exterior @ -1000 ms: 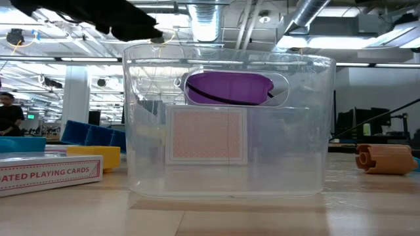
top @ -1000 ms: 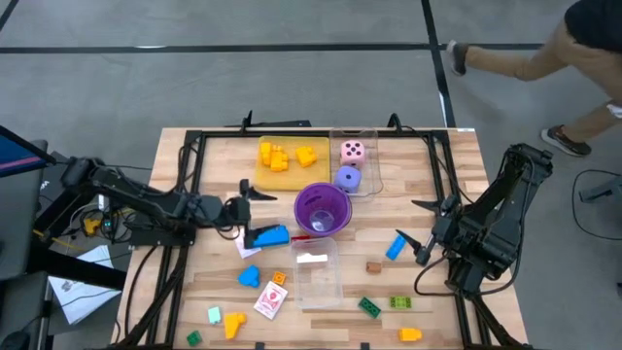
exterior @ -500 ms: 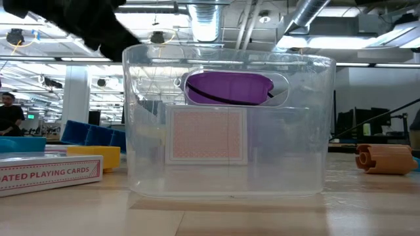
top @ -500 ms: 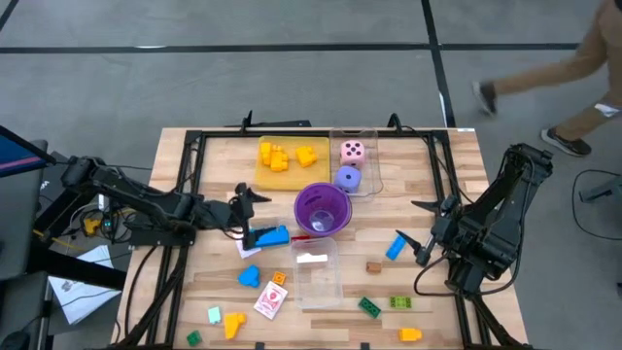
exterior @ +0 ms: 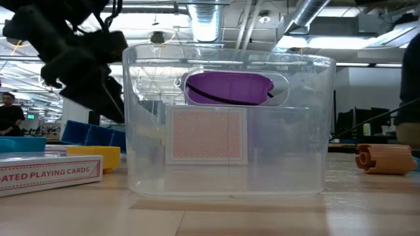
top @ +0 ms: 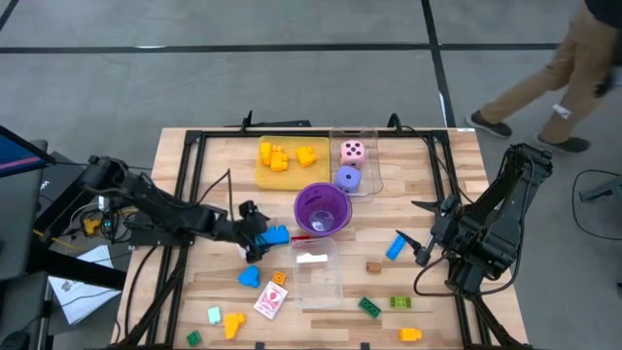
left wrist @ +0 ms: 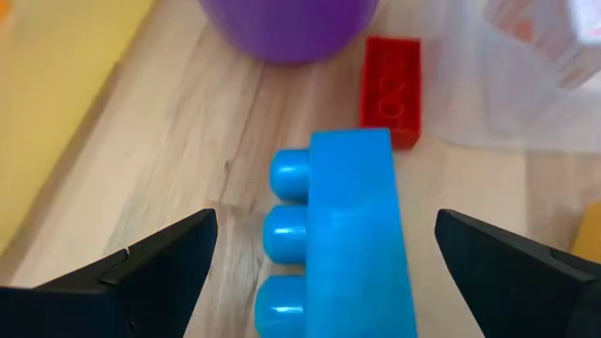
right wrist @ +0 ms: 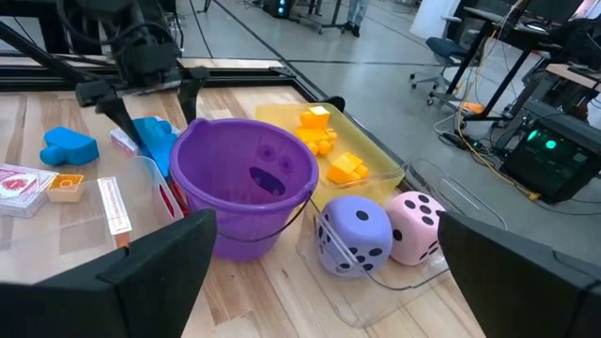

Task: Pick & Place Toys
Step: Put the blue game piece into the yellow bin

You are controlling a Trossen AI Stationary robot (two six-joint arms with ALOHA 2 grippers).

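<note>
Two fingers of the left gripper (left wrist: 319, 272) stand spread wide on either side of the blue brick (left wrist: 352, 235), not yet clenched. The brick lies on the wooden table (top: 428, 194) just beside the purple cup (top: 322, 208), with a red brick (left wrist: 391, 90) near its far end. To grip well, it should descend square and close on the brick's rounded studs and its flat base. Hard, glossy plastic; it may slip if pinched off-centre. The right gripper (top: 425, 241) waits spread open at the table's right side, nothing between its fingers. The fingertips do not yet touch the tabletop.
</note>
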